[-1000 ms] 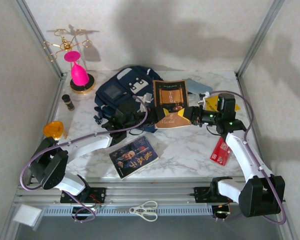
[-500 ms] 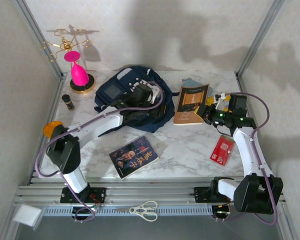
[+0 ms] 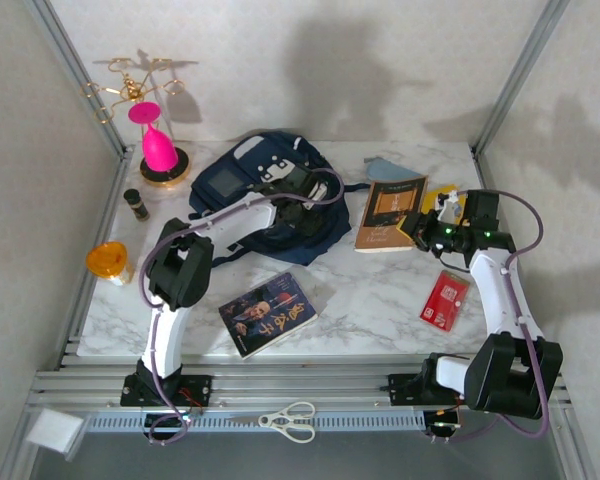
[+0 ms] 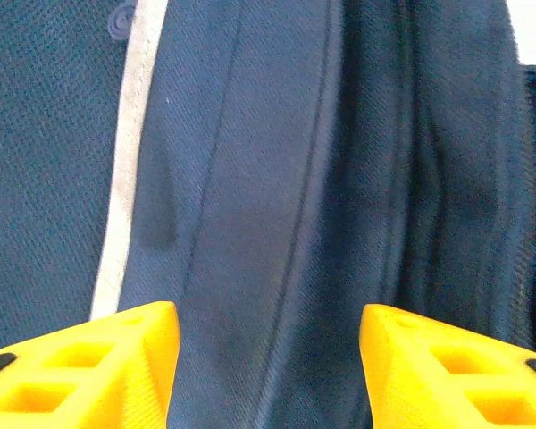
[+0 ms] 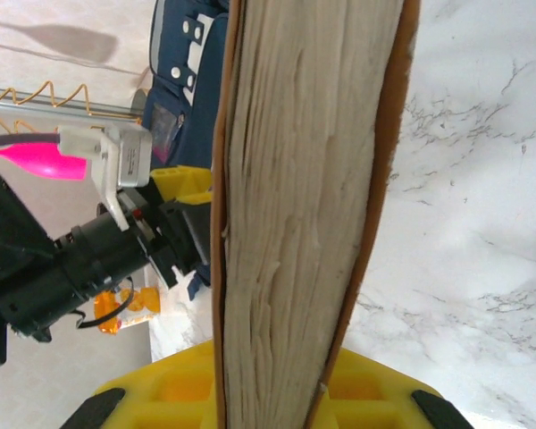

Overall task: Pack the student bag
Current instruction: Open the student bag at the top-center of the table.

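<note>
- left gripper — yellow jaws spread wide over the large navy-blue fabric student bag;
- right gripper — jaws clamp the brown paperback book; its cover lettering unreadable.

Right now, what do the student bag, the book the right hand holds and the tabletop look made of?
Student bag: woven fabric, likely synthetic, matte navy; twill weave and stitched seams show close up.
Brown-covered book: paper; rough off-white page edges between thin covers, probably card.
Table: smooth white surface with grey veins; marble look, possibly laminate rather than stone.
</note>
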Controlling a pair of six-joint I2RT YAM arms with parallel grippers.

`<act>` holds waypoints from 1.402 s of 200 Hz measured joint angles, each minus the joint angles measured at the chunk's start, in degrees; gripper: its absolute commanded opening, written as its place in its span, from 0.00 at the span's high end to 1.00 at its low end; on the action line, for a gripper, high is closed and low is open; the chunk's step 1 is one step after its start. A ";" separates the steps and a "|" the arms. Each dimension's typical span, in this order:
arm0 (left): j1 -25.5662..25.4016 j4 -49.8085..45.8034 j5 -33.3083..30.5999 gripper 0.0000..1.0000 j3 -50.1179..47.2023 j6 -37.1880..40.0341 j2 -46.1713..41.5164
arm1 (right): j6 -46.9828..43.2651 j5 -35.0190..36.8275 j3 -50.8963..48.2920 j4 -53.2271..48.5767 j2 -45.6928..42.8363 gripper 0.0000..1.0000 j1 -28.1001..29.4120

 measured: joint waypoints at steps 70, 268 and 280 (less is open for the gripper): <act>2.25 -1.22 2.49 0.75 3.74 2.82 5.14 | 1.22 -0.52 0.00 1.55 0.74 1.00 0.00; 4.52 -1.97 -5.77 1.00 -1.57 0.74 -17.29 | 4.63 -6.67 0.87 2.29 -0.11 1.00 12.07; 4.52 -1.99 -5.77 1.00 -1.57 0.57 -17.40 | 5.90 -6.91 0.11 4.09 0.94 1.00 15.30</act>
